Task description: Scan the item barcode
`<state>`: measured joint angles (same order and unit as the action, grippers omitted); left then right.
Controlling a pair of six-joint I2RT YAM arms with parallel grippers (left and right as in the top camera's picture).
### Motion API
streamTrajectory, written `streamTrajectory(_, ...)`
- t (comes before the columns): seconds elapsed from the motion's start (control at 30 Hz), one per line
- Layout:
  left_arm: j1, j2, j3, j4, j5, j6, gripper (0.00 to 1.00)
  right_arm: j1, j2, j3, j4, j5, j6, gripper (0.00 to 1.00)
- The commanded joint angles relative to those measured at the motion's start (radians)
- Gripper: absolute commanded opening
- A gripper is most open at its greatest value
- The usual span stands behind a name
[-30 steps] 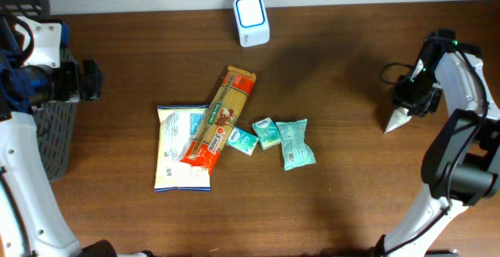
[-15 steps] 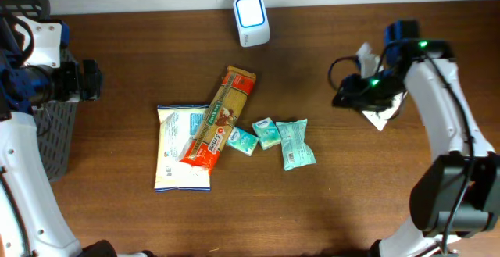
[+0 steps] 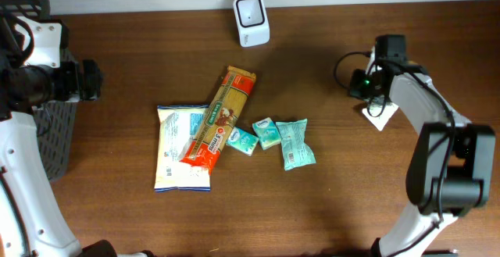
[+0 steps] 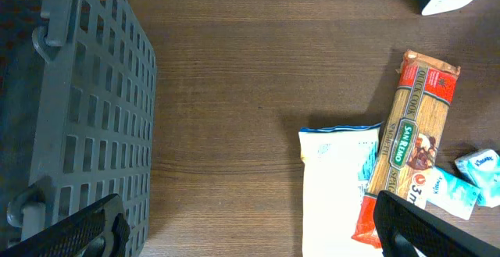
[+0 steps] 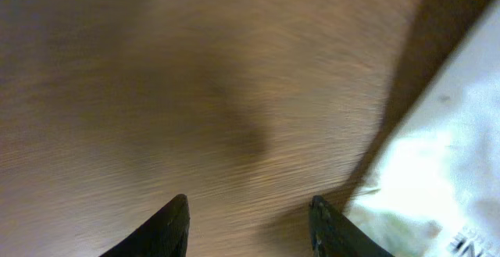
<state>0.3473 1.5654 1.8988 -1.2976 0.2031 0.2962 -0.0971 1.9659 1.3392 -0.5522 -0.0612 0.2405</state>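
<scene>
The scanner (image 3: 251,19) stands at the table's back middle. A pile of items lies mid-table: a white bag (image 3: 182,148), a pasta pack (image 3: 219,120) leaning over it, and three small teal packs (image 3: 295,143). A white packet (image 3: 380,116) lies alone at the right. My right gripper (image 5: 250,227) is open low over bare wood, and the white packet (image 5: 445,171) lies just beside its right finger. My left gripper (image 4: 246,233) is wide open at the far left, between the basket and the white bag (image 4: 344,187). It holds nothing.
A dark grey slatted basket (image 4: 86,108) sits at the left table edge under my left arm (image 3: 47,81). The right arm (image 3: 406,93) bends over the right side of the table. Bare wood lies between the pile and the white packet.
My right arm has swung in from the right edge toward the table's back. Its jaws now hang over wood beside the white packet. The left arm has not moved.
</scene>
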Motion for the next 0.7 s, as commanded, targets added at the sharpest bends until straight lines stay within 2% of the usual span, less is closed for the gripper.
streamTrajectory(0.0, 0.005, 0.001, 0.002, 0.000, 0.011, 0.012, 0.99, -0.088, 0.054, -0.003, -0.032, 0.013, 0.038, 0.48)
streamTrajectory(0.17, 0.005, 0.001, 0.002, 0.000, 0.011, 0.012, 0.99, -0.211, 0.055, -0.003, -0.137, -0.006, 0.057, 0.47)
streamTrajectory(0.3, 0.004, 0.001, 0.002, 0.000, 0.011, 0.012, 0.99, -0.236, 0.054, -0.003, -0.155, -0.027, 0.054, 0.44)
streamTrajectory(0.47, 0.004, 0.001, 0.002, 0.000, 0.011, 0.012, 0.99, -0.195, 0.020, 0.022, -0.198, -0.300, -0.084, 0.48)
streamTrajectory(0.53, 0.005, 0.001, 0.002, 0.000, 0.011, 0.012, 0.99, -0.154, -0.026, 0.037, -0.307, -0.533, -0.186, 0.48)
streamTrajectory(0.6, 0.005, 0.001, 0.002, -0.002, 0.011, 0.012, 0.99, -0.101, -0.039, 0.037, -0.423, -0.632, -0.254, 0.49)
streamTrajectory(0.67, 0.005, 0.001, 0.002, -0.002, 0.011, 0.012, 0.99, -0.042, -0.038, 0.024, -0.487, -0.634, -0.320, 0.51)
